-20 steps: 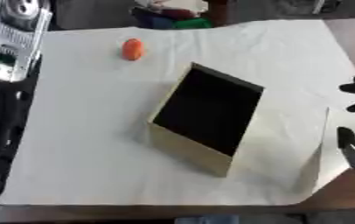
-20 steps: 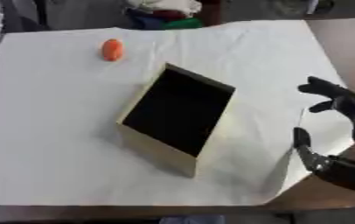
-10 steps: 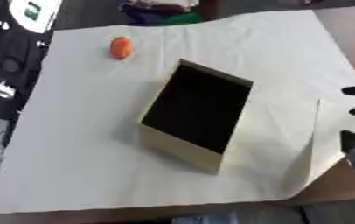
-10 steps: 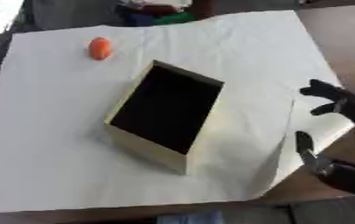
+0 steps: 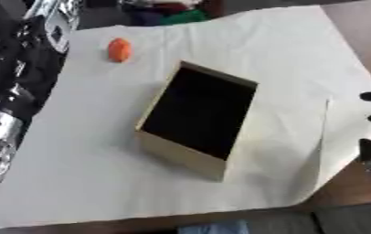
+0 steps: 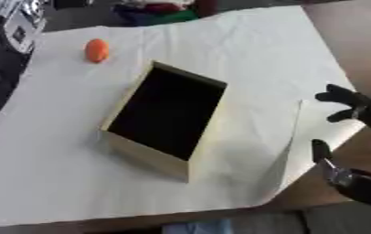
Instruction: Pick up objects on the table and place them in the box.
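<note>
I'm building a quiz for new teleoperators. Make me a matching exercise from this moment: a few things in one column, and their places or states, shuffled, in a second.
Things:
1. orange object
2. box
3. right hand
4. white sheet

Places or states:
a. open, holding nothing, at the view's right edge over the table's bare corner
b. spread over most of the table
c. lying on the sheet, beyond the box toward the far left
d. open-topped, dark inside, set askew mid-sheet

Pairs: 1-c, 2-d, 3-a, 4-b
</note>
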Robot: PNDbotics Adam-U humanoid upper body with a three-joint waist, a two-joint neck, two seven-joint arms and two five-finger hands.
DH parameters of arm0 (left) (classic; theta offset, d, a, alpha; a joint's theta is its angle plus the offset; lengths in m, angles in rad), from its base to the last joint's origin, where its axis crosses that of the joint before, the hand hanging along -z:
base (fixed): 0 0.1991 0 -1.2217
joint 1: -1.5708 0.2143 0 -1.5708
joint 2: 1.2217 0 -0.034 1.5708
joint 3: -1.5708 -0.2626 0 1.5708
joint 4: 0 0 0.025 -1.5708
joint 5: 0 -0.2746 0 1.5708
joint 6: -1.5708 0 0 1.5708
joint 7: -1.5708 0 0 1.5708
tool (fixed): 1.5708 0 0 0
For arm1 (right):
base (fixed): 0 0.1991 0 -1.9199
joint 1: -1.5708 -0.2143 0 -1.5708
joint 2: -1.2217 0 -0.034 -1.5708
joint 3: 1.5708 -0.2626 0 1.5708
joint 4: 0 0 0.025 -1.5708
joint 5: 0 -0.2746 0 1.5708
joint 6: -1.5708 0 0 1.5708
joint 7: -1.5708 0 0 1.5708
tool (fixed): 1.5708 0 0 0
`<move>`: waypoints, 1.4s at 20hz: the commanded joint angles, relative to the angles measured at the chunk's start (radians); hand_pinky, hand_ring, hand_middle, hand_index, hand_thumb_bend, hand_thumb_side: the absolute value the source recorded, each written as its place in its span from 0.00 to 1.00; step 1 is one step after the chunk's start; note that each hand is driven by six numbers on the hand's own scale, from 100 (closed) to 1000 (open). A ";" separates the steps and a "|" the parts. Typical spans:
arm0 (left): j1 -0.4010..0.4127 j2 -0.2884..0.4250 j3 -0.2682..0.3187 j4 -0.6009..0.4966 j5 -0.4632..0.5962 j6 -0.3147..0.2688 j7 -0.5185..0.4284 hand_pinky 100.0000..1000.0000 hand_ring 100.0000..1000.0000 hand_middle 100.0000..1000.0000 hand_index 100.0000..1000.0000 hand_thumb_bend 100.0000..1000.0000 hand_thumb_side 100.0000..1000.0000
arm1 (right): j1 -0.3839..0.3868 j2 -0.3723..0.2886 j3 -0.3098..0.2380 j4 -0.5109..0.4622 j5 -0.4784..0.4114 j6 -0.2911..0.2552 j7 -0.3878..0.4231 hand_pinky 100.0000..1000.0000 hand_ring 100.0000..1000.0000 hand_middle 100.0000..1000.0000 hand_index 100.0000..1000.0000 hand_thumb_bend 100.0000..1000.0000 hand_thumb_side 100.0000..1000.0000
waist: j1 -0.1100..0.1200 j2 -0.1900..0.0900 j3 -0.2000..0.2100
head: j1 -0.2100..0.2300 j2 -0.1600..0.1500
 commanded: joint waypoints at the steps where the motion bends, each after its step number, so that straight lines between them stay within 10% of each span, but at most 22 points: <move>1: -0.010 0.014 0.016 0.008 -0.044 -0.014 -0.078 0.75 0.66 0.66 0.86 0.39 0.52 | -0.012 -0.012 -0.004 -0.022 -0.007 0.000 0.002 0.64 0.88 0.81 1.00 0.00 0.22 | -0.003 -0.011 -0.002 | 0.002 -0.006; 28: 0.044 0.002 0.020 0.042 -0.124 -0.044 -0.253 0.73 0.63 0.64 0.84 0.20 0.33 | -0.014 -0.006 -0.007 -0.019 -0.008 -0.001 0.005 0.64 0.88 0.81 1.00 0.00 0.22 | -0.004 0.000 0.002 | -0.006 -0.009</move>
